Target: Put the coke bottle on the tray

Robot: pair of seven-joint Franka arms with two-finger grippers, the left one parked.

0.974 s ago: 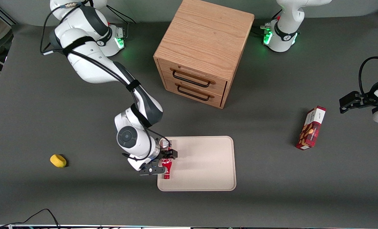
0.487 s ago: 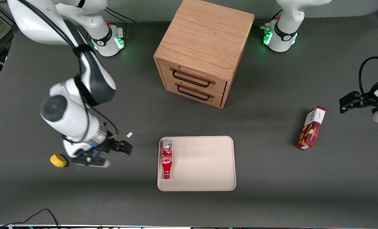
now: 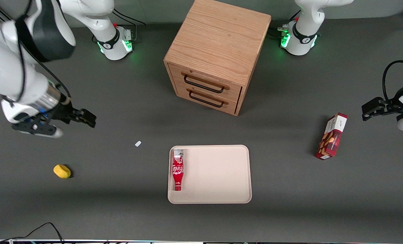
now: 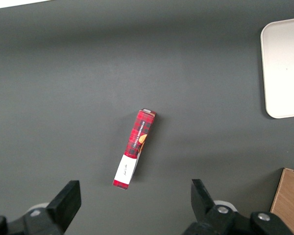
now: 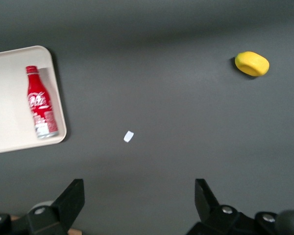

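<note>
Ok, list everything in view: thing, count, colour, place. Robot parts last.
bottle: one, red with silver base, lying on its side on the tray, along the edge toward the working arm's end.
tray: one, cream, on the table, nearer the front camera than the cabinet.
cabinet: one, wood with two black-handled drawers, mid-table.
snack box: one, red and white, toward the parked arm's end.
yellow lump: one, toward the working arm's end.
white scrap: one, on the table between lump and tray.
hands: two, black, open, raised above the table, well clear of the tray.
</note>
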